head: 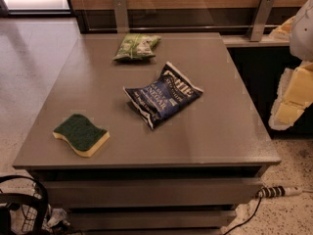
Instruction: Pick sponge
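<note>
The sponge, with a dark green scouring top over a pale yellow base, lies flat near the front left corner of the grey table. My gripper, with yellow foam pads, hangs at the far right edge of the camera view, beyond the table's right edge and far from the sponge. It holds nothing that I can see.
A blue chip bag lies at the table's middle. A light green snack bag lies at the back. Metal brackets and a wooden panel stand behind the table. A cable lies on the floor at the right, and black wire gear at the lower left.
</note>
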